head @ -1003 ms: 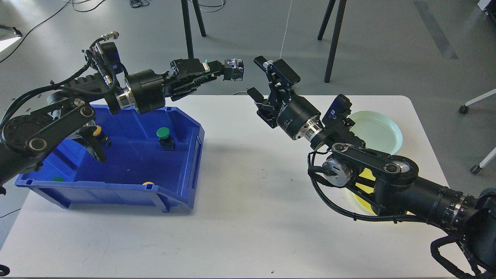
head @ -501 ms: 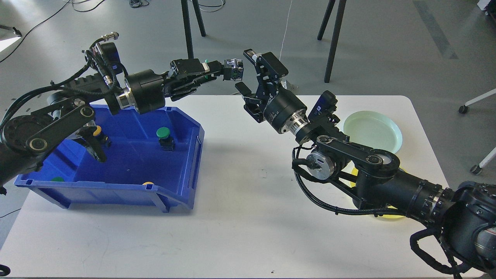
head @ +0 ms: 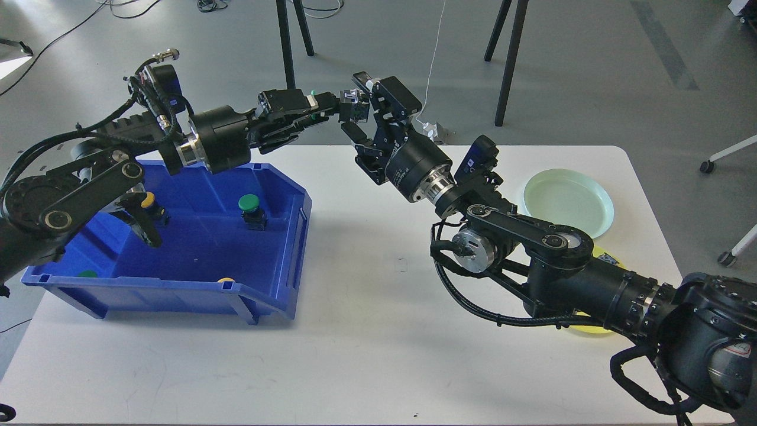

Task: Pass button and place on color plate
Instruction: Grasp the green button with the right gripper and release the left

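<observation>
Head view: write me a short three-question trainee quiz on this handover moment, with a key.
1. True or false: the left hand holds a small push button with a green cap in the air above the white table.
2. Which plate is mostly hidden by the right arm? A) pale green round plate B) yellow round plate
3. Fill in: the right hand has its fingers ____ around the held button.

Key:
1. True
2. B
3. Open; its fingers stand apart on either side of the button, not yet closed on it.
</observation>
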`<state>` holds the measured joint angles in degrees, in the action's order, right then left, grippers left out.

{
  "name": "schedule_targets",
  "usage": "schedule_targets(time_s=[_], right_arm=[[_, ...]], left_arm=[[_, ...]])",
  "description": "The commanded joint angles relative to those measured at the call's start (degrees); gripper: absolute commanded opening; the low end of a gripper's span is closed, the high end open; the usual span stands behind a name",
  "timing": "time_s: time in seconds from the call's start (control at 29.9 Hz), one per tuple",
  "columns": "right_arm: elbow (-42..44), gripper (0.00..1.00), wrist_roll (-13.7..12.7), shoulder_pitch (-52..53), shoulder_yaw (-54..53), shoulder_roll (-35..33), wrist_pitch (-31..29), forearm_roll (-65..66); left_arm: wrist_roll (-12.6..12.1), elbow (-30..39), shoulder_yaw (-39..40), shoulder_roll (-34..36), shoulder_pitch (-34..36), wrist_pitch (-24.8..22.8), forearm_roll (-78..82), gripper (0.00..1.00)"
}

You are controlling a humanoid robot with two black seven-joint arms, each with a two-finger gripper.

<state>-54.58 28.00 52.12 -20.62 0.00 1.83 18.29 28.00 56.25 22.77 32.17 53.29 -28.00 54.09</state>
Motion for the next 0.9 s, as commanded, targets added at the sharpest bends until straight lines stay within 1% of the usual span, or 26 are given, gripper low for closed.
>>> schedule_targets(time_s=[0.0,0.1,0.23,0.33,0.37,0.43,0.47,0.53,0.57,0.6,0.67,0.7,0.87], right_arm=[[0.0,0.65,0.0,0.1,0.3,0.0,0.0,0.3],[0.0,0.54,0.0,0.1,0.4,0.0,0.0,0.4],[0.0,0.25,0.0,0.1,0.6,0.0,0.0,0.8],[0.0,0.09,0.0,0.2,0.7,0.0,0.0,0.9],[0.0,0.06,0.0,0.5,0.7,0.0,0.0,1.0],[0.0,0.04,0.0,0.9,1.1,0.0,0.0,1.0],[0.0,0.03,0.0,1.0,1.2,0.0,0.0,1.0],[-0.1,0.02,0.0,1.1,1.3,0.0,0.0,0.9],[-0.1,0.02,0.0,1.1,1.3,0.0,0.0,1.0],[-0.2,0.01,0.0,1.1,1.3,0.0,0.0,1.0],[-0.2,0.01,0.0,1.1,1.4,0.0,0.0,1.0],[-0.2,0.01,0.0,1.1,1.4,0.0,0.0,1.0],[-0.4,0.01,0.0,1.1,1.3,-0.4,0.0,1.0]], left_arm=[[0.0,-0.2,0.0,0.0,0.0,0.0,0.0,0.22],[0.0,-0.2,0.0,0.0,0.0,0.0,0.0,0.22],[0.0,-0.7,0.0,-0.1,0.0,0.0,0.0,0.24],[0.0,-0.8,0.0,-0.1,0.0,0.0,0.0,0.25],[0.0,-0.8,0.0,-0.1,0.0,0.0,0.0,0.25],[0.0,-0.7,0.0,-0.1,0.0,0.0,0.0,0.30],[0.0,-0.8,0.1,-0.1,0.0,0.0,-0.2,0.38],[0.0,-0.9,0.3,-0.1,-0.1,0.0,-0.8,0.62],[0.0,-1.0,0.3,-0.2,-0.2,0.0,-0.9,0.71],[0.0,-1.0,0.4,-0.2,-0.4,0.0,-1.1,0.76],[0.0,-1.0,0.5,-0.2,-0.4,0.0,-1.7,0.93],[0.0,-1.0,0.5,-0.2,-0.4,0.0,-2.0,0.96],[0.0,-1.0,0.6,-0.3,-0.4,0.0,-2.1,0.99]])
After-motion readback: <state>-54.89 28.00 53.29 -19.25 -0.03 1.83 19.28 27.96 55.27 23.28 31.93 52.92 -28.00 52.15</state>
